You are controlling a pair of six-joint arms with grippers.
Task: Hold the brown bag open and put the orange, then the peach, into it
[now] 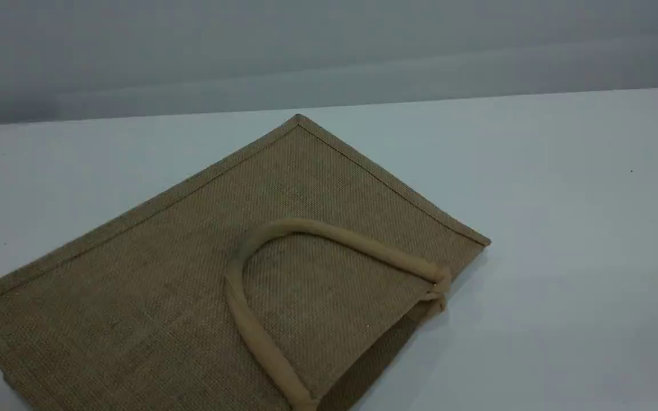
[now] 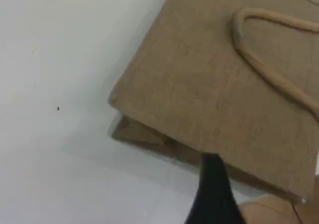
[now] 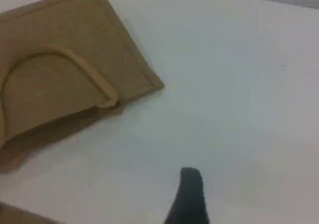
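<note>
The brown bag (image 1: 192, 257) lies flat on the white table, its beige rope handle (image 1: 329, 231) folded back over the top face and its mouth toward the lower right. In the left wrist view the bag (image 2: 209, 84) fills the upper right, and my left gripper's dark fingertip (image 2: 214, 169) hovers at its near edge. The right wrist view has the bag (image 3: 55, 59) at upper left, and my right gripper's fingertip (image 3: 190, 184) hangs over bare table beside it. Neither gripper holds anything, and both read as open. The orange and the peach are out of view.
White table (image 1: 563, 228) stretches to the right of the bag, with a grey wall (image 1: 329, 51) behind it. A blurred tan shape (image 2: 271, 211) sits at the bottom right corner of the left wrist view; I cannot tell what it is.
</note>
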